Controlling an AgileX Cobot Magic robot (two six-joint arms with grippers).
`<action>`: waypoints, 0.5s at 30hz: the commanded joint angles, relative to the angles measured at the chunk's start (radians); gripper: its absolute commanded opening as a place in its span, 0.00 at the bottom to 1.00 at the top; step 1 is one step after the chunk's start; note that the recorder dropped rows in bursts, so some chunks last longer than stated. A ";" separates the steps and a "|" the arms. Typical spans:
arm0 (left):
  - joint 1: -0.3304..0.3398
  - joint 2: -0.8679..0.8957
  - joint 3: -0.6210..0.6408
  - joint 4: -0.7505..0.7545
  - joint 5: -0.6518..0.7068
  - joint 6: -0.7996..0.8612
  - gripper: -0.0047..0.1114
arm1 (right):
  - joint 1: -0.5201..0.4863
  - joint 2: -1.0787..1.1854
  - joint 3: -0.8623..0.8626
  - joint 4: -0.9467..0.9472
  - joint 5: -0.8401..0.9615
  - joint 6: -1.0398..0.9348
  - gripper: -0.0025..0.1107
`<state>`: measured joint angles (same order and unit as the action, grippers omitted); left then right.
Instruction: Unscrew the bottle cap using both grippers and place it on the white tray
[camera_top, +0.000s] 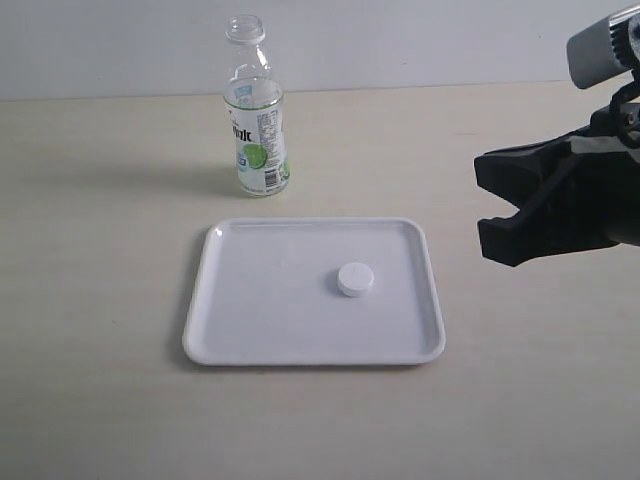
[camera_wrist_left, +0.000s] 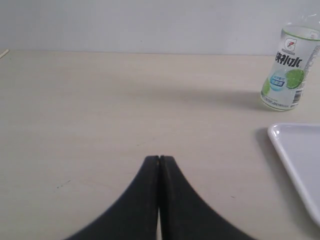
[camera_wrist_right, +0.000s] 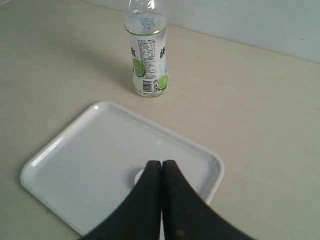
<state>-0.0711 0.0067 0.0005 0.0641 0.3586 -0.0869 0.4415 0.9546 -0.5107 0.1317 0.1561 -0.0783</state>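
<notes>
The surface (camera_top: 100, 400) is carrying everything you need to check. The white tray (camera_top: 250, 330) is lying flat near its middle. The bottle (camera_top: 256, 130) is standing upright behind the tray, toward the surface's far edge, clear of the tray's rim. Its neck is showing open, with nothing on top. The bottle cap (camera_top: 355, 280) is resting flat inside the tray, a little off the tray's centre toward the side where your right arm is working.

Judging by that, you are looking at a task that is essentially finished: the cap is off and sitting where it belongs. I am seeing nothing left to unscrew or carry, so all that seems to remain is parking the arms.

The right gripper (camera_wrist_right: 161, 164) is hanging above the surface beside the tray. In its own wrist view the jaws are pressing together, tip to tip, gripping nothing and touching nothing. From that view they are partly hiding the cap, but they are hovering above it.

The left gripper (camera_wrist_left: 159, 159) is not showing in the exterior view. In its wrist view the jaws are likewise closed against each other and empty, hanging over bare surface well apart from both the bottle and the tray's corner.
</notes>
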 joint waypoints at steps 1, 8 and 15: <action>0.004 -0.007 0.000 0.003 -0.002 0.004 0.04 | 0.000 -0.004 0.005 0.000 -0.012 0.000 0.02; 0.004 -0.007 0.000 0.003 -0.002 0.004 0.04 | 0.000 -0.004 0.005 0.000 -0.012 0.000 0.02; 0.004 -0.007 0.000 0.003 -0.002 0.004 0.04 | 0.000 -0.002 0.005 -0.030 -0.042 -0.006 0.02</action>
<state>-0.0711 0.0067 0.0005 0.0641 0.3648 -0.0869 0.4415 0.9546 -0.5107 0.1298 0.1442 -0.0799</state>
